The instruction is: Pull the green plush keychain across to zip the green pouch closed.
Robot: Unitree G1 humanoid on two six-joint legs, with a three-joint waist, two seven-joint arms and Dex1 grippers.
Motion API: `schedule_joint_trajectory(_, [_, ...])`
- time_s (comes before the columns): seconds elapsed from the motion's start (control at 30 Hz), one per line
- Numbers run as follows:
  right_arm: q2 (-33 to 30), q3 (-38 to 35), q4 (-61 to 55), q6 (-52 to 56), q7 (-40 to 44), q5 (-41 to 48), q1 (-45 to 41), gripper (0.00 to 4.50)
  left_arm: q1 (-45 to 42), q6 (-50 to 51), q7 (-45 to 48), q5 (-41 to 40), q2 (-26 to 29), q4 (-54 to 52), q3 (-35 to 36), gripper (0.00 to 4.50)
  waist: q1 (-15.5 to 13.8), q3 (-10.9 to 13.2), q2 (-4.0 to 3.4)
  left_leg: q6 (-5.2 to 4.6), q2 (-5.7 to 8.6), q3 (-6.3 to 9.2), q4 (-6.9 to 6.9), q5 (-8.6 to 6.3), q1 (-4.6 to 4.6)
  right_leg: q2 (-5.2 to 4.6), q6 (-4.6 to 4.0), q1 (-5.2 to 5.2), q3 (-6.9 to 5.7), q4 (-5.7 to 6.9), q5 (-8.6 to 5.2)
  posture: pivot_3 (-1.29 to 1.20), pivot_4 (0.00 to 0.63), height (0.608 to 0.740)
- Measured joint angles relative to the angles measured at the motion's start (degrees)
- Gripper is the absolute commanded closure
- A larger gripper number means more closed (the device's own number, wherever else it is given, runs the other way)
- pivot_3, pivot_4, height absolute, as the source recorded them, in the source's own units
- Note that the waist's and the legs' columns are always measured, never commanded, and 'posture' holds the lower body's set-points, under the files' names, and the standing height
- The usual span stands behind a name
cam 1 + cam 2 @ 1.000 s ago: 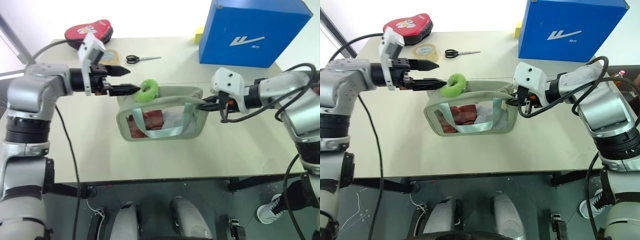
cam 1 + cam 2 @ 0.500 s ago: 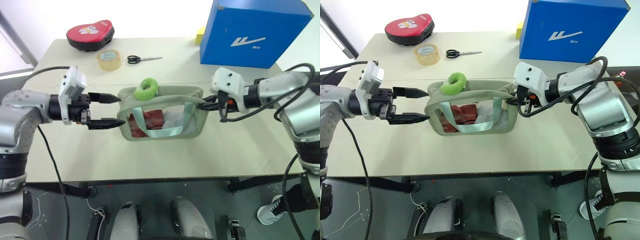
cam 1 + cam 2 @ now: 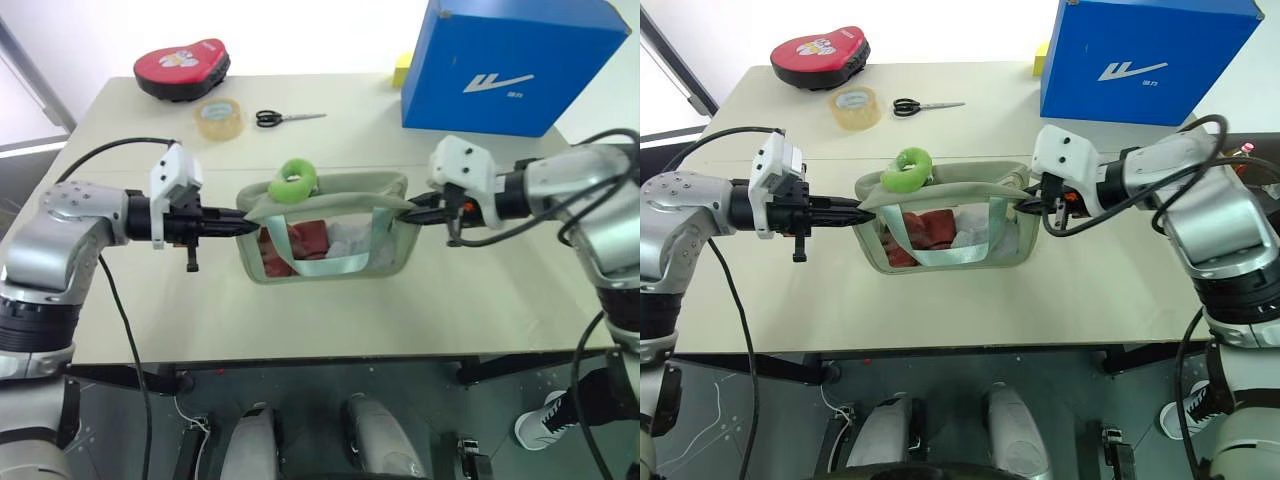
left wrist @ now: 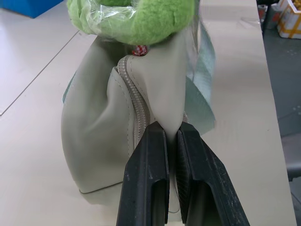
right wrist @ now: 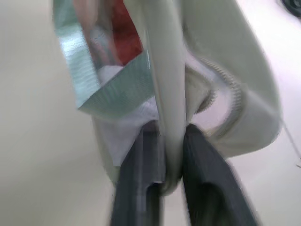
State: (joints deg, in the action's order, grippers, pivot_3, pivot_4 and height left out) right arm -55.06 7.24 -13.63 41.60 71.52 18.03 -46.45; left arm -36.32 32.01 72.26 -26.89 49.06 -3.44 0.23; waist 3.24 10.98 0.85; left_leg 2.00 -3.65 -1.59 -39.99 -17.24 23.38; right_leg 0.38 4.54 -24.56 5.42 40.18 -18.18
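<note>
Left pincer is pinching the pale sage-green fabric pouch shut-tight; right pincer is loosely gripping its opposite end; the fuzzy lime-green ring keychain is sitting just beyond the left pincer.

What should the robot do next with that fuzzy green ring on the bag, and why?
Probably let the right gripper release its end and reach for the green plush keychain. The left gripper is pinching the green pouch at the keychain's end, so that end is anchored, and the keychain sits untouched there.

Lime-grn plush keychain, sage-grn pouch (red contents), blue box w/ white logo.
</note>
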Motion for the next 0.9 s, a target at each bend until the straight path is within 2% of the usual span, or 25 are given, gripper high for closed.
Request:
schedule_joint_trajectory(0.1, [-0.7,-5.5,0.1,-3.4,4.7,5.5,-0.8,0.9,-0.3,-0.5,-0.1,0.4,-0.3,0.1,-0.4,4.5,-0.5,0.0,0.0,0.0,-0.01,-0.01,0.0,0.0,-0.02,0.01,0.0,0.0,0.0,0.0,0.0,0.0,0.15,0.737])
schedule_joint_trajectory(0.17, [2.2,-6.9,1.6,-4.7,6.0,8.6,-5.5,0.04,-0.5,-1.1,-0.2,0.8,-0.5,0.4,-0.5,4.5,-0.3,0.0,-0.02,0.0,-0.02,-0.05,0.0,0.0,-0.09,0.01,-0.01,0.0,0.05,0.05,0.01,0.0,0.15,0.737])
schedule_joint_trajectory(0.23, [5.5,-6.2,2.5,-5.9,5.8,9.5,-10.4,0.04,-0.6,-1.4,-0.1,1.1,-0.8,0.5,-0.6,4.5,-0.3,0.0,-0.02,-0.01,-0.04,-0.04,-0.01,0.0,-0.1,0.05,-0.02,0.02,0.0,0.08,0.02,0.0,0.15,0.737])
schedule_joint_trajectory(0.3, [11.3,-1.4,6.3,-7.4,3.4,6.3,-16.5,0.04,-0.7,-1.5,-0.2,1.3,-0.8,0.6,-0.6,4.5,0.0,0.0,-0.03,0.0,-0.05,-0.07,-0.01,0.0,-0.12,0.05,-0.02,0.02,0.01,0.11,0.02,0.0,0.15,0.737])
schedule_joint_trajectory(0.5, [23.2,12.7,18.3,-9.4,-1.8,-4.5,-22.6,0.04,-0.8,-1.5,-0.3,1.2,-1.1,0.2,-0.7,4.5,-0.6,0.0,-0.02,0.01,-0.04,-0.05,0.0,0.01,0.08,-0.05,-0.03,-0.14,-0.03,0.04,0.01,0.0,0.15,0.737])
schedule_joint_trajectory(0.6, [25.6,15.9,22.0,-9.2,-2.3,-7.5,-24.7,0.82,-0.5,-1.4,-0.6,1.1,-1.1,-0.3,-0.6,4.5,-0.7,0.0,-0.02,0.03,-0.04,-0.04,0.02,0.02,0.14,-0.13,-0.02,-0.2,-0.03,0.04,0.02,0.0,0.15,0.737])
schedule_joint_trajectory(0.77, [25.7,16.7,22.9,-7.2,-1.7,-8.8,-25.6,3.26,0.2,-1.3,-1.5,1.1,-0.9,-1.2,-0.3,4.5,-0.7,0.0,-0.02,0.02,-0.04,-0.03,0.01,0.01,0.11,-0.09,-0.02,-0.19,-0.04,0.06,0.02,0.0,0.15,0.737])
schedule_joint_trajectory(0.83, [25.3,16.5,22.9,-5.8,-1.2,-8.7,-25.6,4.42,0.3,-1.4,-1.5,1.1,-0.9,-1.4,-0.3,4.5,-0.7,0.0,-0.02,0.02,-0.04,-0.03,0.01,0.01,0.09,-0.06,-0.02,-0.18,-0.04,0.09,0.02,0.0,0.15,0.737])
schedule_joint_trajectory(0.9, [24.7,16.5,22.8,-5.0,-0.7,-8.6,-25.6,4.42,0.6,-1.5,-1.5,1.1,-0.8,-1.4,0.0,4.5,-0.7,0.0,-0.02,0.02,-0.03,-0.03,0.01,0.01,0.08,-0.05,-0.02,-0.18,-0.05,0.09,0.02,0.0,0.15,0.737])
